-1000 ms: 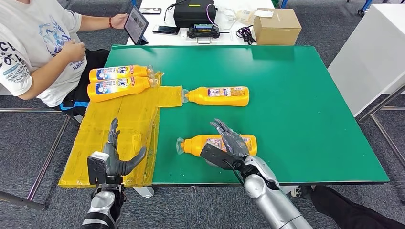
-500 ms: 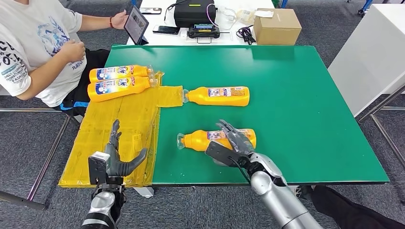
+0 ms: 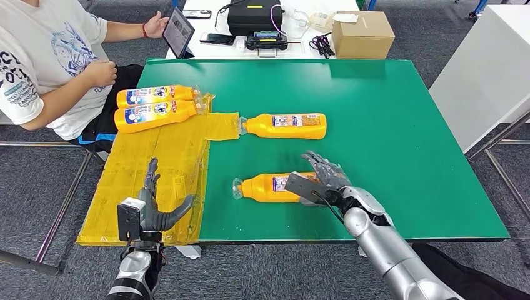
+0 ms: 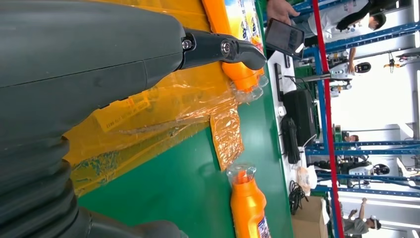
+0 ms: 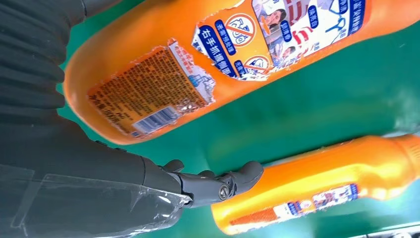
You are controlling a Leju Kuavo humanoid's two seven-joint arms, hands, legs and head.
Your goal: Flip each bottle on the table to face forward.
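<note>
Several orange bottles lie on their sides. Two of them (image 3: 153, 95) (image 3: 156, 114) rest on a yellow plastic sheet (image 3: 156, 162) at the left. A third bottle (image 3: 284, 125) lies mid-table on the green table (image 3: 387, 144), also seen as the far bottle (image 5: 322, 193). The near bottle (image 3: 269, 187) shows its back label (image 5: 148, 94). My right hand (image 3: 322, 180) lies over its base end with fingers spread, and its thumb (image 5: 218, 183) is stretched out clear of the bottle. My left hand (image 3: 153, 209) hovers open over the sheet's near edge, its thumb (image 4: 223, 49) extended.
A seated person (image 3: 44, 62) at the far left holds a tablet (image 3: 178, 31). Behind the green table stand a cardboard box (image 3: 362, 34) and a black device (image 3: 253, 15). A white table (image 3: 487, 69) stands to the right. The table's front edge is just below my hands.
My right hand has slid right along the near bottle to its base end, and the bottle is still in about the same place. My left hand has stayed put.
</note>
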